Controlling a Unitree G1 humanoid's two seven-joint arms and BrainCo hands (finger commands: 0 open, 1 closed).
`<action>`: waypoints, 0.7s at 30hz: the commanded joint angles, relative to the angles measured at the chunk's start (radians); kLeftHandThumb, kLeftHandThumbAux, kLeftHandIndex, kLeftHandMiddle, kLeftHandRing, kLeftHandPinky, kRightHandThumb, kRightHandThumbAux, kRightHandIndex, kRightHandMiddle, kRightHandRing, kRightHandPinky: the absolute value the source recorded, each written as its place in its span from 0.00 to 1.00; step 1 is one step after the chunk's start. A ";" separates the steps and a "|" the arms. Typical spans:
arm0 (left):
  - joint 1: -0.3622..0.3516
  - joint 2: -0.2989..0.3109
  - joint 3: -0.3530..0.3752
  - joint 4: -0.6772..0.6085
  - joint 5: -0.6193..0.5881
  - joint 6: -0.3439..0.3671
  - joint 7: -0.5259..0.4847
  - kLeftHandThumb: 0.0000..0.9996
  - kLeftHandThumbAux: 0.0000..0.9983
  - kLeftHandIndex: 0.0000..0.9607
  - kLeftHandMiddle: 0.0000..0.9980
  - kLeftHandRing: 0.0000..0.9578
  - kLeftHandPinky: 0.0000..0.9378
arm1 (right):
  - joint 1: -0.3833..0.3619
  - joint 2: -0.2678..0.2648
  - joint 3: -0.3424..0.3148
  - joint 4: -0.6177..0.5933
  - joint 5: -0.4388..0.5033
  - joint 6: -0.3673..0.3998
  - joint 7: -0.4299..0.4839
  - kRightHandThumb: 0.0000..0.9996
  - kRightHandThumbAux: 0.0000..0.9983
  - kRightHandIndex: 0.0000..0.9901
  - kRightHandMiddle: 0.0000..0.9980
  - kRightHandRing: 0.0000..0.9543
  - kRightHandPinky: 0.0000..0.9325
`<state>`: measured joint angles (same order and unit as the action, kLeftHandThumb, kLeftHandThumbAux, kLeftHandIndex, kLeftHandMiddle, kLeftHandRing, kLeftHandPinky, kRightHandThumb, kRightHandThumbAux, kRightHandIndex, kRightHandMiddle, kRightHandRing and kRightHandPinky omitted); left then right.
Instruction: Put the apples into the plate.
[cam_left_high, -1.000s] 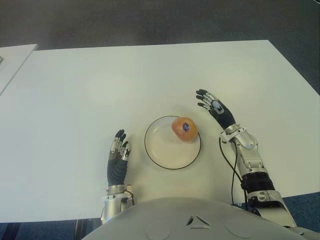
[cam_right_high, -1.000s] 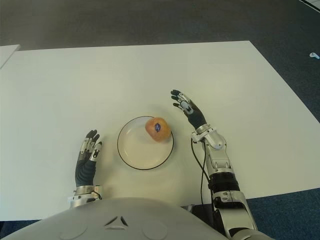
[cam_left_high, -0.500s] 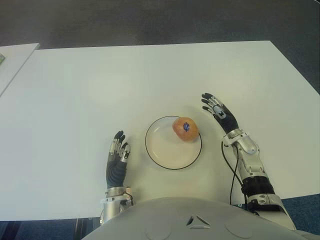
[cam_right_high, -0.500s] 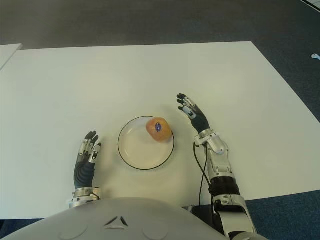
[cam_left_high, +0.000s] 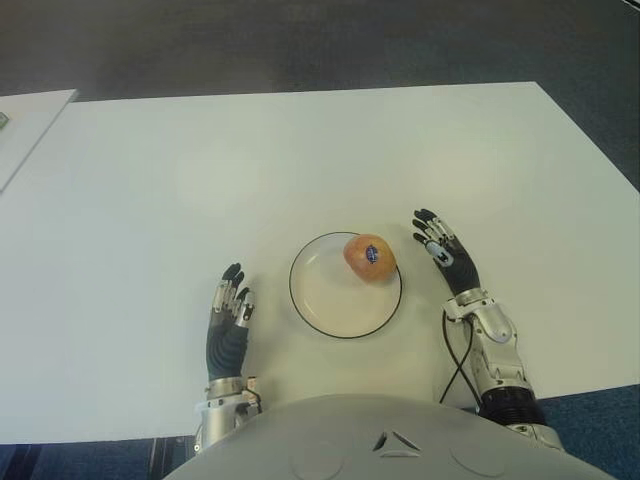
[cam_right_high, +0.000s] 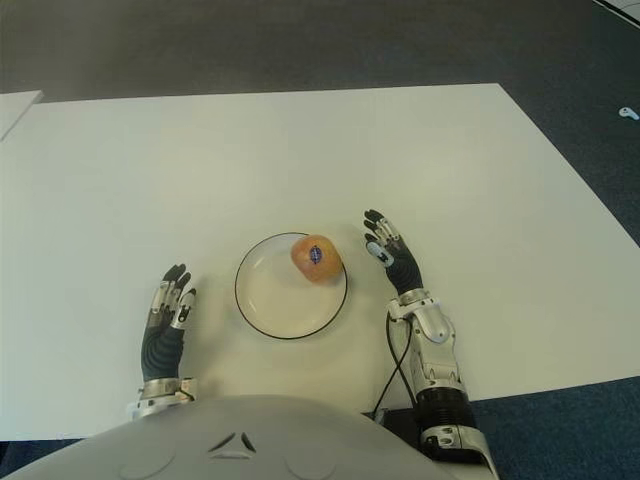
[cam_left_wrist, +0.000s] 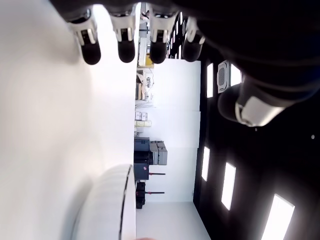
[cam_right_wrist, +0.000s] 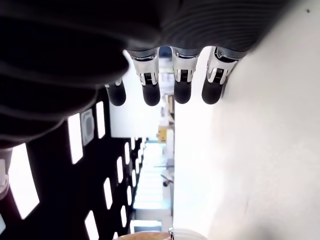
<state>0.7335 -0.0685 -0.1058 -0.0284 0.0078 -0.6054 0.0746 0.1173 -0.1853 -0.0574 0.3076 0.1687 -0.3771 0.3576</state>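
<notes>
Pulling back from the plate (cam_left_high: 330, 310), my right hand (cam_left_high: 445, 255) sits empty, fingers extended; apple (cam_left_high: 369, 258) stays in it, left hand (cam_left_high: 228, 325) held open beside it above the desk (cam_left_high: 150, 200)

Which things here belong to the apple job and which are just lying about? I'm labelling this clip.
Job:
- apple, in the plate at its far right edge
- plate
- right hand, open, right of the plate
- left hand, open, left of the plate

Lying about:
- second white table, far left
</notes>
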 joint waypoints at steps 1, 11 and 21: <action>0.011 -0.007 0.000 -0.002 -0.005 0.017 -0.003 0.07 0.43 0.00 0.00 0.00 0.00 | 0.040 0.023 0.005 0.007 -0.014 0.007 -0.019 0.08 0.45 0.00 0.00 0.00 0.00; 0.025 -0.016 0.004 -0.018 0.009 0.024 0.010 0.07 0.42 0.00 0.00 0.00 0.00 | 0.090 0.075 0.003 0.010 -0.016 -0.024 -0.071 0.07 0.46 0.00 0.00 0.00 0.00; 0.036 -0.019 0.008 -0.036 0.020 0.042 0.018 0.07 0.42 0.00 0.00 0.00 0.00 | 0.123 0.150 -0.011 -0.024 0.034 -0.001 -0.125 0.06 0.40 0.00 0.00 0.00 0.00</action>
<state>0.7557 -0.0705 -0.0974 -0.0525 0.0200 -0.5867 0.0772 0.1986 -0.0668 -0.0670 0.2565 0.1791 -0.4218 0.2384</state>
